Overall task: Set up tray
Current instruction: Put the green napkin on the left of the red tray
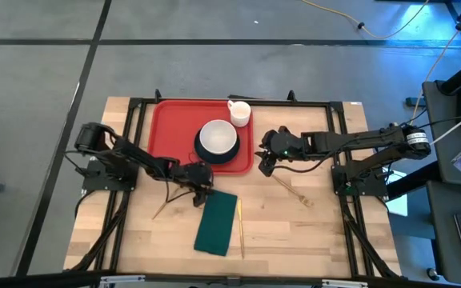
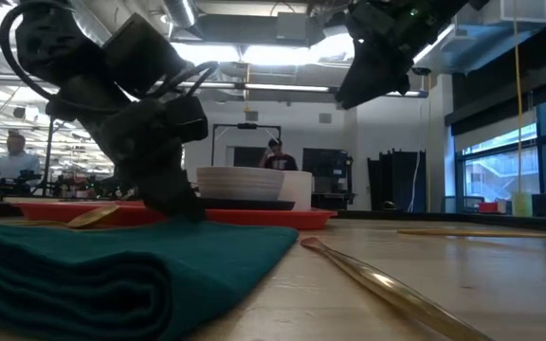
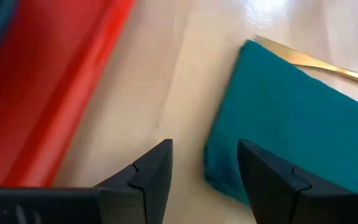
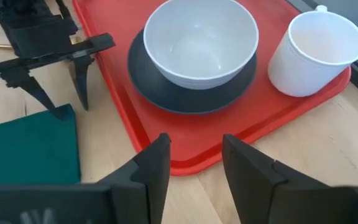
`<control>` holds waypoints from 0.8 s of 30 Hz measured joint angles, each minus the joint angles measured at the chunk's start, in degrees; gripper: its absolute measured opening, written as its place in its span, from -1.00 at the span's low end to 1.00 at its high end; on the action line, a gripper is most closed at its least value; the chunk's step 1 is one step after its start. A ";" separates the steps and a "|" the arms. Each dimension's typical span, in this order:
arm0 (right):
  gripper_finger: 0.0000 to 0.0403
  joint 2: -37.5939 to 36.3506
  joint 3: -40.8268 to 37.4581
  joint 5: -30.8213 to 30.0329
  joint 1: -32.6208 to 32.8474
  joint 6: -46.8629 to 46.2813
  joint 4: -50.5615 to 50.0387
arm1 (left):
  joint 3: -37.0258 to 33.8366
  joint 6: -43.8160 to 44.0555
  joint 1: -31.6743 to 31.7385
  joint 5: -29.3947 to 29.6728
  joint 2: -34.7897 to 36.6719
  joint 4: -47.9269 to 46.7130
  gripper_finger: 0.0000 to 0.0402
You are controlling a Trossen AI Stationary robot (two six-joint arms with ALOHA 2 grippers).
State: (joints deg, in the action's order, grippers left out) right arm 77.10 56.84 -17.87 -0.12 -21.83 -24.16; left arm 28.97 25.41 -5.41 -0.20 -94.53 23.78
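Observation:
The red tray (image 1: 162, 128) lies at the table's far middle and carries a dark plate (image 4: 166, 93) with a white bowl (image 1: 217, 138) on it and a white cup (image 1: 240, 113). A folded dark green napkin (image 1: 217, 224) lies flat on the wood, nearer than the tray. My left gripper (image 1: 201, 190) is open and points down at the napkin's far left corner (image 3: 219, 171), one finger on either side of it. My right gripper (image 1: 266, 166) is open and hovers above the tray's near right corner (image 4: 185, 163), well off the table in the low view. My left gripper (image 3: 205, 168) stands astride the napkin's far left corner from above. One finger (image 3: 266, 174) is over the cloth and the other (image 3: 154, 171) over bare wood. I cannot tell whether either finger touches the napkin.
A gold utensil (image 1: 239, 228) lies along the napkin's right edge. Another (image 1: 293, 190) lies on the wood to the right, and a third (image 1: 165, 206) lies left of the napkin. Black frame rails run along both sides of the table. People show in the room beyond.

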 joint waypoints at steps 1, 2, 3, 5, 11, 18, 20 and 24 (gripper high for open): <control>-0.27 0.00 0.00 0.00 0.00 0.01 -0.10 | 0.03 -0.22 0.01 0.01 -0.50 0.50 -0.14; -0.27 0.00 0.00 0.00 0.00 0.03 -0.17 | 0.12 -0.31 0.05 0.01 -1.01 0.75 -0.14; -0.27 0.00 0.00 0.00 0.00 0.03 -0.32 | 0.17 -0.38 0.07 0.06 -1.51 1.01 -0.14; -0.27 0.00 0.00 0.00 0.00 0.03 -0.48 | 0.20 -0.54 0.04 0.22 -2.63 1.40 -0.14; -0.27 0.00 0.00 0.00 0.00 0.05 -0.82 | 0.24 -1.37 -0.07 -0.21 -4.19 1.87 -0.16; -0.27 0.02 0.00 0.00 0.00 0.42 -0.97 | 0.09 -6.99 -0.44 -1.39 -3.82 1.74 -0.22; -0.27 0.02 0.00 0.00 0.00 0.42 -0.99 | 0.05 -9.83 -0.48 -1.53 -3.46 1.76 -0.20; -0.27 0.04 0.00 0.00 0.00 0.42 -0.99 | 0.02 -14.65 -0.48 -3.18 -3.33 1.73 -0.16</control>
State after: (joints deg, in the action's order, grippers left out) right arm 77.14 56.84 -17.87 -0.12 -21.41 -25.15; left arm 28.99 10.76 -5.89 -3.38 -97.86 25.51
